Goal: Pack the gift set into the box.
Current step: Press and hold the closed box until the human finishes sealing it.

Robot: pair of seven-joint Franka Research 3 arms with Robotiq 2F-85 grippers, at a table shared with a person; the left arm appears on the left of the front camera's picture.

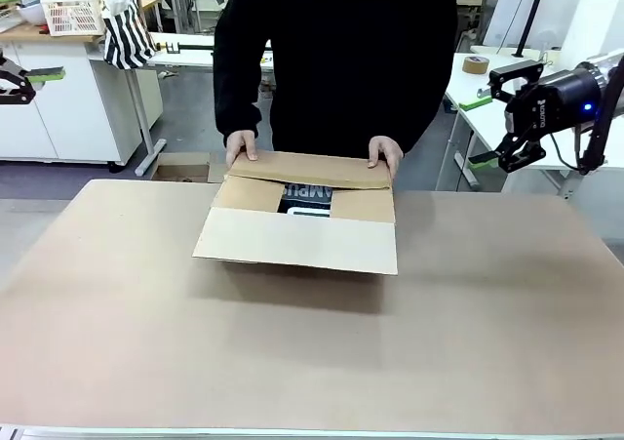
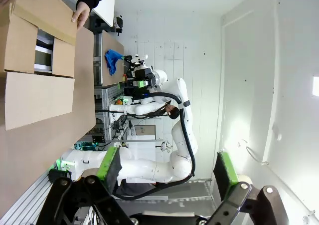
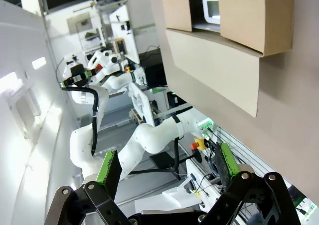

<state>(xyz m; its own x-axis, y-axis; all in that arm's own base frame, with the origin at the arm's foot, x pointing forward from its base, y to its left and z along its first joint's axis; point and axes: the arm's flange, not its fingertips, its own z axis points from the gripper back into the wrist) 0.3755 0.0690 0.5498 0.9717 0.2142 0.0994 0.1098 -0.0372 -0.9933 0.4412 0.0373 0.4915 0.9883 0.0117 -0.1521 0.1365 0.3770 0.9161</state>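
On the brown table (image 1: 117, 342), near its far edge, the box (image 1: 302, 216) is set, and the gift set (image 1: 307, 198) is seen inside it. The far flap is pressed down by the person's hands (image 1: 242, 147). The left gripper (image 2: 167, 172) and right gripper (image 3: 164, 167) are held wide open and empty, well apart from the box.

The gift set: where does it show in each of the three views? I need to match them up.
Front view: gift set just above centre, inside the box, seen through the gap between flaps.
Left wrist view: top left, a dark strip between flaps.
Right wrist view: top edge, right of centre, pale panel showing.
Shared landmark: the box's big open flap, nearest the robot, in all three views.
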